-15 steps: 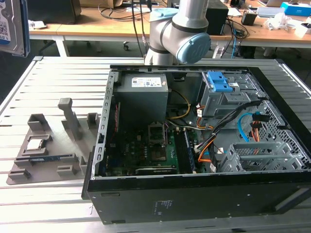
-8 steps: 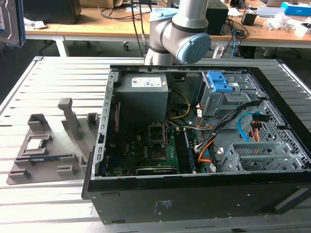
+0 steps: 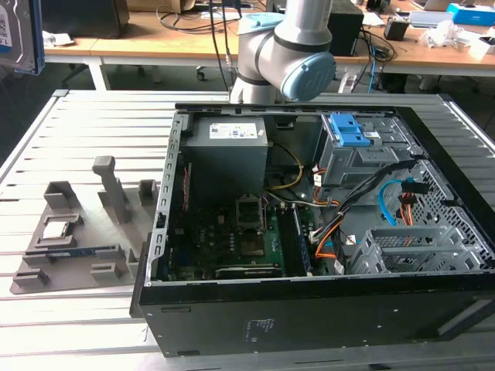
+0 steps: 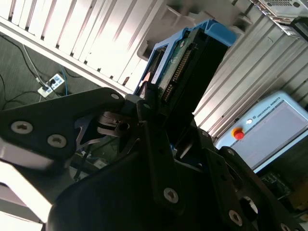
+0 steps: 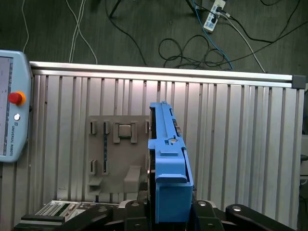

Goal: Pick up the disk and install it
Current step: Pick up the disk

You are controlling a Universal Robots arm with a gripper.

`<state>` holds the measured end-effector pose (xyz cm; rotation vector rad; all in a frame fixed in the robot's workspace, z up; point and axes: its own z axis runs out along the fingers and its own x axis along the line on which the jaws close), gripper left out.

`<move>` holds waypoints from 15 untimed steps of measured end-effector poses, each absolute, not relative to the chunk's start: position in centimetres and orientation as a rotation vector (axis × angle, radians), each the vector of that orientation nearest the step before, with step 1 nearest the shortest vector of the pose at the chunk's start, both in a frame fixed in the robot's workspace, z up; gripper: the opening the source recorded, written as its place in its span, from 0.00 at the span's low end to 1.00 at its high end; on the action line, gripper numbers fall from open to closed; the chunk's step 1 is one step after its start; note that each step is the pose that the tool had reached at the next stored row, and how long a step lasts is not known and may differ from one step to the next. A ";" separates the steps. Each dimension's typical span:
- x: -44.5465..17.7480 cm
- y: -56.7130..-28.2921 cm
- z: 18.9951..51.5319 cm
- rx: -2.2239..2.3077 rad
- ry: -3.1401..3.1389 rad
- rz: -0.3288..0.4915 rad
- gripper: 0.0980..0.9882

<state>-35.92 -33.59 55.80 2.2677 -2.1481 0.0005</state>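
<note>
Blue-framed, the disk [image 3: 17, 35] hangs in the exterior view's upper left corner, pinched in the gripper [image 5: 171, 211], whose fingers are closed onto it, high above the grey holder [image 3: 77, 247] at lower left, likely to clear its posts.

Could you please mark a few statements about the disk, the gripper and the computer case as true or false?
1. The gripper is shut on the disk. True.
2. The disk sits inside the computer case. False: it is held above the slatted table.
3. The case lies open, its boards showing. True.
4. The grey fixture lies on the exterior view's right of the case. False: it lies on its left.
</note>
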 end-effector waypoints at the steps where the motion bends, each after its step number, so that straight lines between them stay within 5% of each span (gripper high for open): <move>1: -35.5 -33.6 55.8 2.268 -2.148 0.000 0.30; 15: -26.1 -33.6 55.8 2.268 -2.148 0.001 0.30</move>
